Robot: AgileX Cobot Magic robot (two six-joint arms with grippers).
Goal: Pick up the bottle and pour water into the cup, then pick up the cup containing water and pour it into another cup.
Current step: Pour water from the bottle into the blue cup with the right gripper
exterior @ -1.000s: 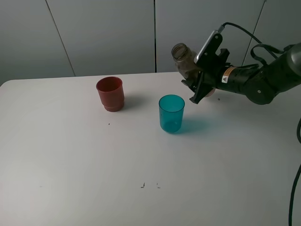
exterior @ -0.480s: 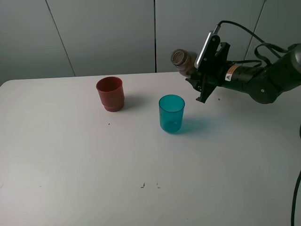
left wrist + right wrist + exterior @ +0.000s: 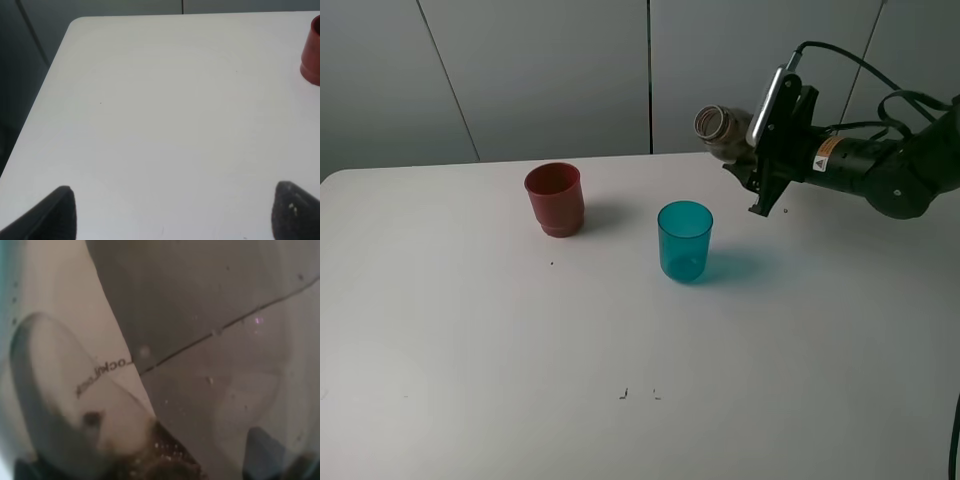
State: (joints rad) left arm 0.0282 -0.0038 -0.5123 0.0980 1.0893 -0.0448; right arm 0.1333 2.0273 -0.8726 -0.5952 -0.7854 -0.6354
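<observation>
The fingers (image 3: 761,192) of the right gripper (image 3: 756,152) are clamped on the bottle (image 3: 722,126), which hangs in the air tipped almost level, its open mouth above and to the right of the cup (image 3: 684,240) in the high view. The left gripper (image 3: 175,215) holds its fingers (image 3: 56,214) wide apart over the table (image 3: 520,350). Another cup (image 3: 555,198) stands upright, left of the teal one and apart from it.

A smooth white counter (image 3: 520,350) is carrying two upright things standing apart. An opaque red-brown plastic cup (image 3: 555,199) with a stepped base is sitting toward the back. A translucent teal-blue plastic tumbler (image 3: 684,240) is standing nearer the middle, throwing a bluish shadow. A few tiny dark specks (image 3: 623,394) are lying near the front.
</observation>
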